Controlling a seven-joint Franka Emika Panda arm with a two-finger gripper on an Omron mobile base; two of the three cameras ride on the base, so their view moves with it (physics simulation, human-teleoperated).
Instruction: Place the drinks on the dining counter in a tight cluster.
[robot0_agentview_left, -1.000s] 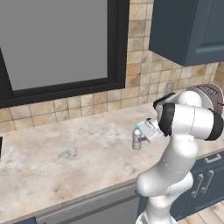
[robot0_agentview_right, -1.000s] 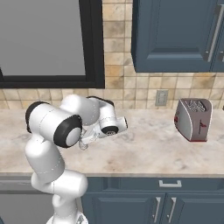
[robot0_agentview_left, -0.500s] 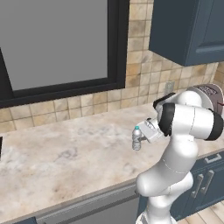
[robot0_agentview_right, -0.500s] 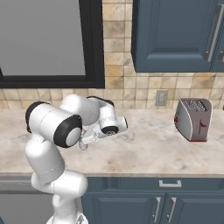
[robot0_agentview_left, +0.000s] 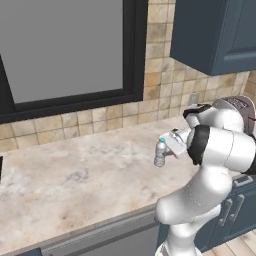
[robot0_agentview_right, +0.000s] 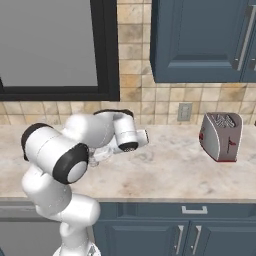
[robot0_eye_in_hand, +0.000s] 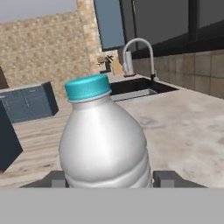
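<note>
Water bottle (robot0_eye_in_hand: 105, 140), clear with blue cap, held just off the marble counter (robot0_agentview_left: 75, 180) below the window (robot0_agentview_left: 60, 50), well short of the sink (robot0_eye_in_hand: 131, 87); dining counter not in view. Gripper (robot0_eye_in_hand: 107, 178) is seated around the upper half of the bottle, one fingertip (robot0_eye_in_hand: 168, 178) against each flank, apparently clasped on it. The lift is best continued straight up, the bottle being kept vertical and clear of the toaster (robot0_agentview_right: 220, 136) when swung away.
</note>
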